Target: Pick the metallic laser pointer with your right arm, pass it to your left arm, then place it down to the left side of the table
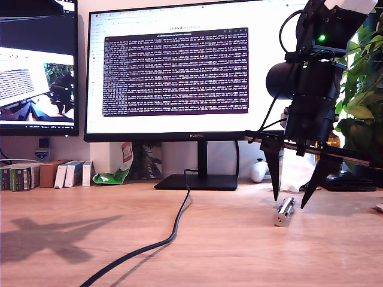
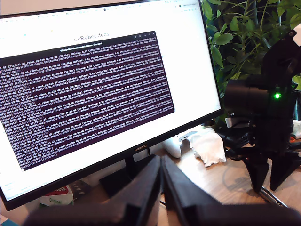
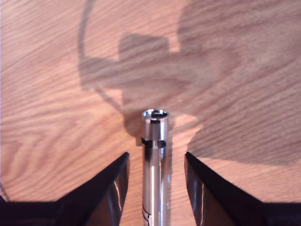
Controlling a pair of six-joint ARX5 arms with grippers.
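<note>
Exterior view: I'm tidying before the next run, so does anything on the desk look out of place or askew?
A black cable trails loose across the table, and a green-and-white wrapper slumps crumpled beside the monitor stand. The metallic laser pointer lies flat, undamaged.

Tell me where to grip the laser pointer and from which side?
Grip the metallic laser pointer across its slim barrel, from straight above. It lies flat on the table, already centred between the open fingers of my second gripper, so lowering and closing should pinch its round sides.
</note>
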